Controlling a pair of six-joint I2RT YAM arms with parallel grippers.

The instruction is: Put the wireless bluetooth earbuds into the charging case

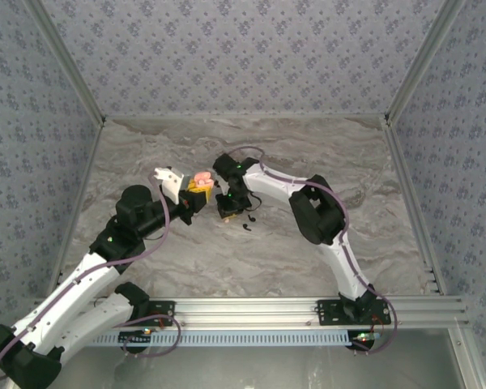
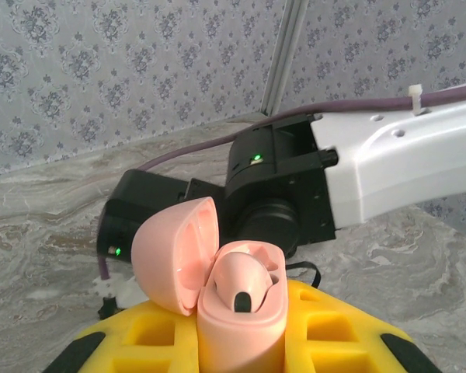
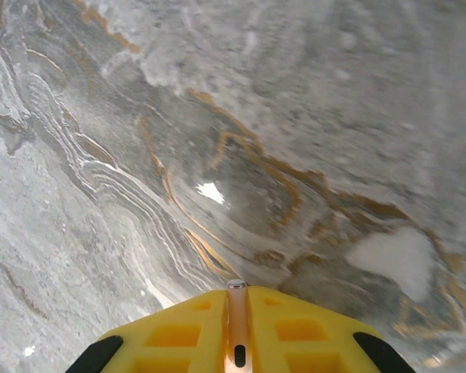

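The charging case (image 2: 241,342) is pink, with its lid (image 2: 171,252) hinged open to the left. One pink earbud (image 2: 242,281) sits in its well, and the slot beside it shows as a hollow. My left gripper (image 2: 241,322) is shut on the case's body with its yellow fingers (image 2: 338,334). In the top view the case (image 1: 201,177) is held up at mid-table. My right gripper (image 3: 237,297) is shut on a thin pink earbud (image 3: 236,322), stem pointing out over the marble. That gripper (image 1: 227,209) hangs just right of the case.
A small black curved piece (image 1: 247,226) lies on the marble table (image 1: 308,154) just right of the right gripper. The right arm's black wrist (image 2: 276,186) stands close behind the case. Patterned walls enclose the table on three sides.
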